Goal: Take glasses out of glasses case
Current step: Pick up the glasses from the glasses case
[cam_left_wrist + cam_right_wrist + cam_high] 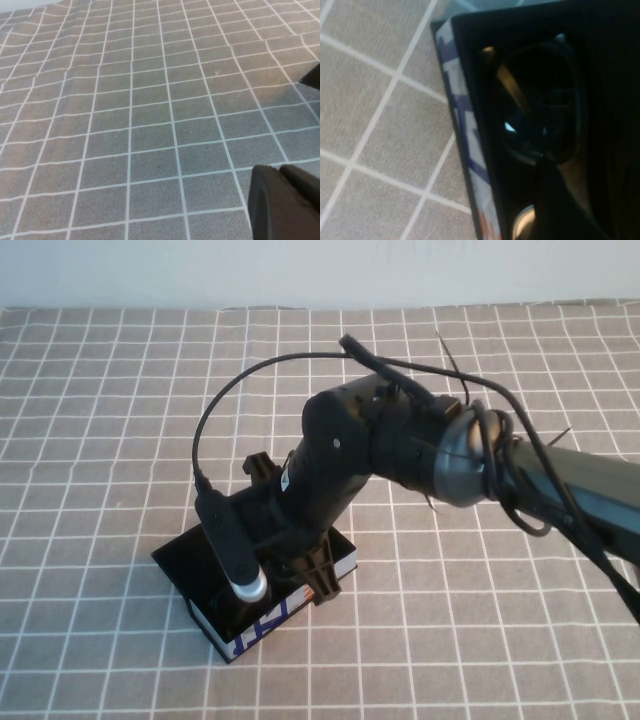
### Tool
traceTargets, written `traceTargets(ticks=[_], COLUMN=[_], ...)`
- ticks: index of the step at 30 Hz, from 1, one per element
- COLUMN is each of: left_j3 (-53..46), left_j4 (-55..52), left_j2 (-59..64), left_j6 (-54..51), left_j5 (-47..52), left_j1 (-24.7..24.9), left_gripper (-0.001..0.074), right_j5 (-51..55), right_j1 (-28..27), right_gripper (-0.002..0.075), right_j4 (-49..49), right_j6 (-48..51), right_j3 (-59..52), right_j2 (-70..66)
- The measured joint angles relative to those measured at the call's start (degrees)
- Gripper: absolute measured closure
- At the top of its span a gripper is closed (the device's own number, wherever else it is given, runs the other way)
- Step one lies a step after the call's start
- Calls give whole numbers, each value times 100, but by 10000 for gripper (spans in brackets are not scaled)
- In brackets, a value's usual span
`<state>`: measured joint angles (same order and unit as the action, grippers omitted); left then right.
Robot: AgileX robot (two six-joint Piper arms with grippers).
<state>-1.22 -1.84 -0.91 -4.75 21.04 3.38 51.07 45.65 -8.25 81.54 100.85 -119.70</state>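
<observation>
Right claw over glasses (in glasses case); left claw aside.

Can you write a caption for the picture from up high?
Right gripper down over the glasses case; left gripper out of this view.

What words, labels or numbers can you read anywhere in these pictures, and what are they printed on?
Glasses case: blue and orange print on its white side edge, too blurred and cut off to read; no letters can be made out.
Glasses lying inside the case: no visible lettering.
Checked tablecloth: no text.
Right tool, down over the case: no readable label.
Left tool, over bare cloth: no label.
</observation>
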Motion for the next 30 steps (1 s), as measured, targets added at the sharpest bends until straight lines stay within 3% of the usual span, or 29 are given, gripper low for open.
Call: traceTargets(ticks=[30], left_j3=[0], left_j4=[0], left_j2=[0], left_j6=[0], left_j5=[0], left_j1=[0], left_gripper=[739], right_j5=[-125], right_j1=[0], right_gripper=[461], right_j4=[261], right_j6=[164], right_j3=[26], right_j2=[-394])
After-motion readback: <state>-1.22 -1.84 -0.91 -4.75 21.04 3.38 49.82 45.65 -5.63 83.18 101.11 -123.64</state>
